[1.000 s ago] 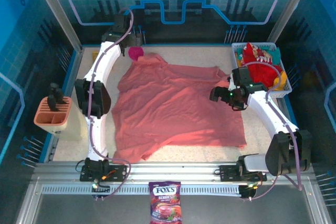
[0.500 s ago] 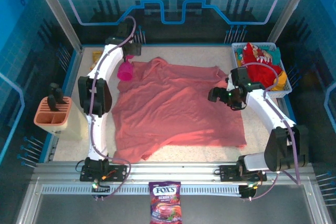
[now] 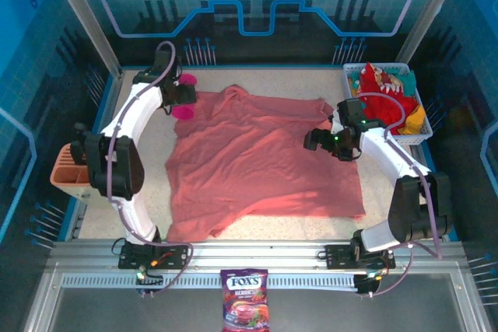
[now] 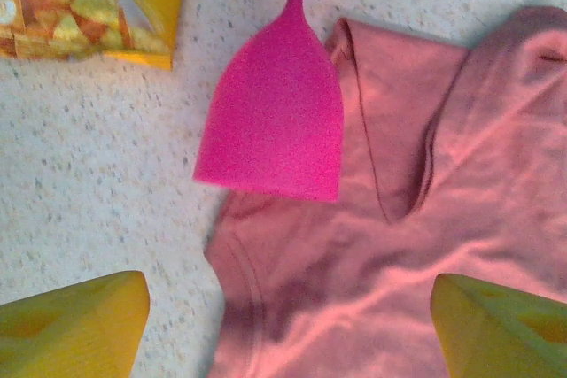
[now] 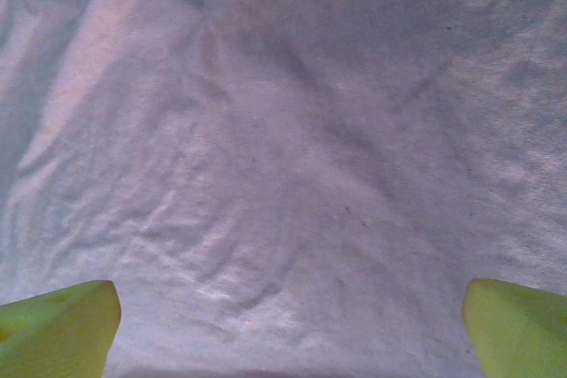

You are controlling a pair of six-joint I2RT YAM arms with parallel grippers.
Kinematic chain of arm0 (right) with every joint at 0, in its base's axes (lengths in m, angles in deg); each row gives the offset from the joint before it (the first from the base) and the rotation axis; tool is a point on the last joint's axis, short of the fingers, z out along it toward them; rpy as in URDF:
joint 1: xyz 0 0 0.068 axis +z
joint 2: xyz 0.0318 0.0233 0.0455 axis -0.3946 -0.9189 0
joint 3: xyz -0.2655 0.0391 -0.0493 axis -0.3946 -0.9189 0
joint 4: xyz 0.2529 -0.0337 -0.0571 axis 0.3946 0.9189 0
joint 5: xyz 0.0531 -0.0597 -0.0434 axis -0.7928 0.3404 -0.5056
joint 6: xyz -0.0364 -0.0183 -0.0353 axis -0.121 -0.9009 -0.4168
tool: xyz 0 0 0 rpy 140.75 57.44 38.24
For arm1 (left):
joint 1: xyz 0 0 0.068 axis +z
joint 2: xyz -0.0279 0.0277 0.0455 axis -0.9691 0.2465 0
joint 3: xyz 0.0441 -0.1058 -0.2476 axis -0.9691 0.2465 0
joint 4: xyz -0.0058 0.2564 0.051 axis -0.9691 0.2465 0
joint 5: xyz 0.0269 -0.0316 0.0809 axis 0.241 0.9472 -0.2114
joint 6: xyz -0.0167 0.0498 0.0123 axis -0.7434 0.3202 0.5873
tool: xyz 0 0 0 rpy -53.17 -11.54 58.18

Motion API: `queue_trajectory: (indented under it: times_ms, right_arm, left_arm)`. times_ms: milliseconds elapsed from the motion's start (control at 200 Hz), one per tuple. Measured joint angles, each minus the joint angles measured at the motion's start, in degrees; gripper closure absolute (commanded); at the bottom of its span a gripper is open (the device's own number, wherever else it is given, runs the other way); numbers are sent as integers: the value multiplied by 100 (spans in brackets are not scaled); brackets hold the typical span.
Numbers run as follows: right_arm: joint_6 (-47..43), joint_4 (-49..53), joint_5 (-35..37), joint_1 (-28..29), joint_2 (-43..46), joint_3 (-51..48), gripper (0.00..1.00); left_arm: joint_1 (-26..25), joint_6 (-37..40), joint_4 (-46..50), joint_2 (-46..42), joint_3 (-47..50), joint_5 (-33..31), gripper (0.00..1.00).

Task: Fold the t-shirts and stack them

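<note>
Fingers (image 4: 71, 325) of the left gripper (image 4: 288, 334) stand wide apart with nothing between them, above the collar of the salmon-pink t-shirt (image 3: 264, 161). A magenta goblet (image 4: 275, 121) lies there, seemingly overlapping the cloth's edge. The right gripper (image 5: 288, 334) is equally spread and empty over wrinkled fabric. That shirt lies mostly flat across the top view's centre. A red t-shirt (image 3: 381, 87) is bunched in the white basket (image 3: 389, 65) at upper right. The left arm (image 3: 132, 114) reaches to the upper left, and the right arm (image 3: 389, 157) bends in from lower right.
</note>
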Motion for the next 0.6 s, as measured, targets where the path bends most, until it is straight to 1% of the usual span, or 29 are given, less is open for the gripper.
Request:
queue_trajectory:
  times_ms: [85,150,205,250,335,510,600]
  right_arm:
    - [0,-26,-52,4,0,0,0]
    - [0,-59,-101,4,-13,0,0]
    - [0,-70,-149,4,-37,0,0]
    - [0,-79,-184,4,-55,0,0]
    - [-2,-96,-203,4,-55,0,0]
    - [-4,-109,-205,4,-55,0,0]
    - [-4,-111,-227,4,-57,7,0]
  left_arm:
    - [-2,-129,33,-105,199,9,23]
    - [11,-175,-9,-39,282,2,28]
    - [26,-166,-59,28,378,-22,34]
    - [37,-149,-83,105,435,-57,35]
    - [42,-107,-133,260,472,-118,36]
    - [42,37,-205,597,466,-455,36]
    - [55,59,-175,883,264,-592,36]
